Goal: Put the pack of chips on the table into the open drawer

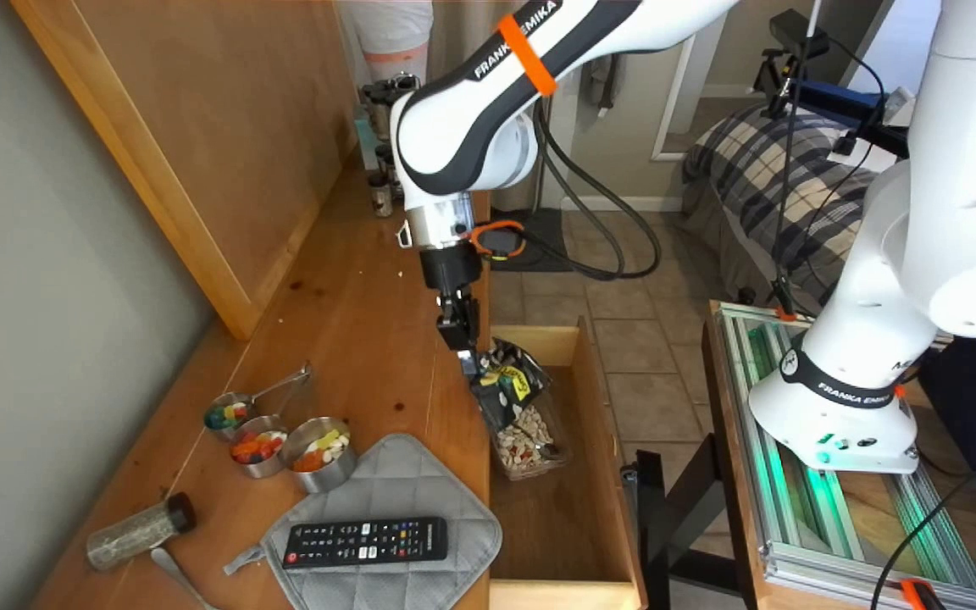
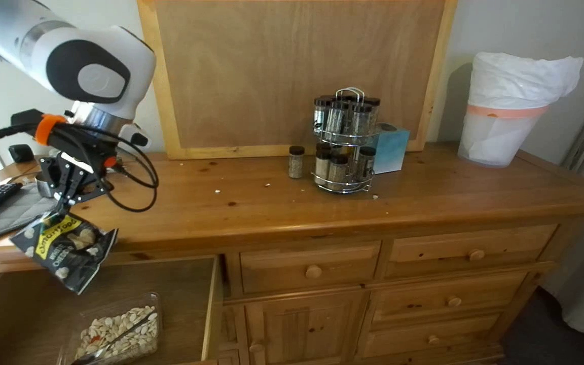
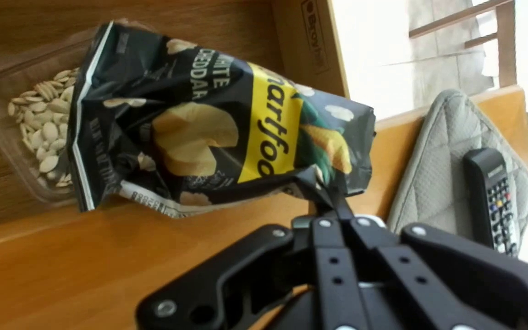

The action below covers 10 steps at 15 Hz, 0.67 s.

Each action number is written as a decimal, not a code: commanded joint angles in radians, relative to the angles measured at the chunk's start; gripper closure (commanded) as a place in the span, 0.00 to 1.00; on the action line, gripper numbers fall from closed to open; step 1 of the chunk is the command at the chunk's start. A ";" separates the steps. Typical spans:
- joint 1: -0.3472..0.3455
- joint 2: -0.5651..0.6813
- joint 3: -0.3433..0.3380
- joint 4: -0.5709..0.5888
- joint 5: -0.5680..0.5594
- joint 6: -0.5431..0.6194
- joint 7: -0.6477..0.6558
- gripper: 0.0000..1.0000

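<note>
The pack of chips (image 1: 509, 385) is a dark crinkly packet with a yellow band. It also shows in an exterior view (image 2: 71, 248) and in the wrist view (image 3: 190, 133). My gripper (image 3: 332, 206) is shut on one edge of the packet near its top end. In both exterior views the gripper (image 1: 471, 364) (image 2: 61, 205) is at the front edge of the wooden table (image 1: 352, 322) (image 2: 251, 213). The packet hangs tilted above the open drawer (image 1: 573, 525), whose side wall (image 2: 213, 309) is wood with a printed brand mark. The fingertips are partly hidden by the packet.
A clear container of seeds (image 2: 119, 329) lies in the drawer, with a spoon in it, partly under the packet. A grey pot holder (image 1: 403, 491) with a remote control (image 1: 365, 542) lies on the table. Metal cups (image 1: 318, 453) and a spice rack (image 2: 345, 142) stand there too.
</note>
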 commanded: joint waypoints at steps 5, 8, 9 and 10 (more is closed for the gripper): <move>0.048 -0.015 0.050 -0.228 0.204 0.143 -0.028 0.99; 0.045 -0.007 0.053 -0.282 0.330 0.182 -0.058 0.99; 0.044 -0.002 0.054 -0.298 0.383 0.195 -0.077 0.99; 0.045 0.003 0.054 -0.315 0.438 0.218 -0.100 0.99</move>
